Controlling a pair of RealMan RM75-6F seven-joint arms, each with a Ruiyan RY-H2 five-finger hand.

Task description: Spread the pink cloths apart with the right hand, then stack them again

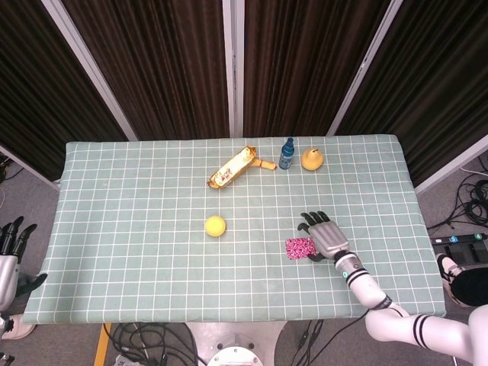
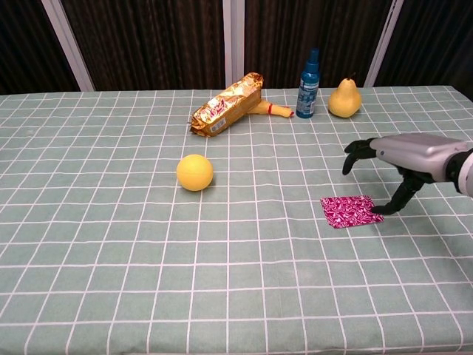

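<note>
Pink cloths (image 2: 349, 211) (flat, patterned square) lie beneath the right hand's (image 2: 403, 159) spread, empty fingers.

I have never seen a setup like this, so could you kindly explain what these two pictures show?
It is a two-armed robot with human-like hands, steered remotely by a person. One picture looks down from its head, the other looks forward from its chest. On the green checked table lie the pink cloths, a yellow ball, a gold snack bag, a blue bottle and a yellow pear. The right hand hovers over the cloths with fingers spread, one fingertip at their edge, holding nothing. The left hand hangs off the table, empty.
</note>
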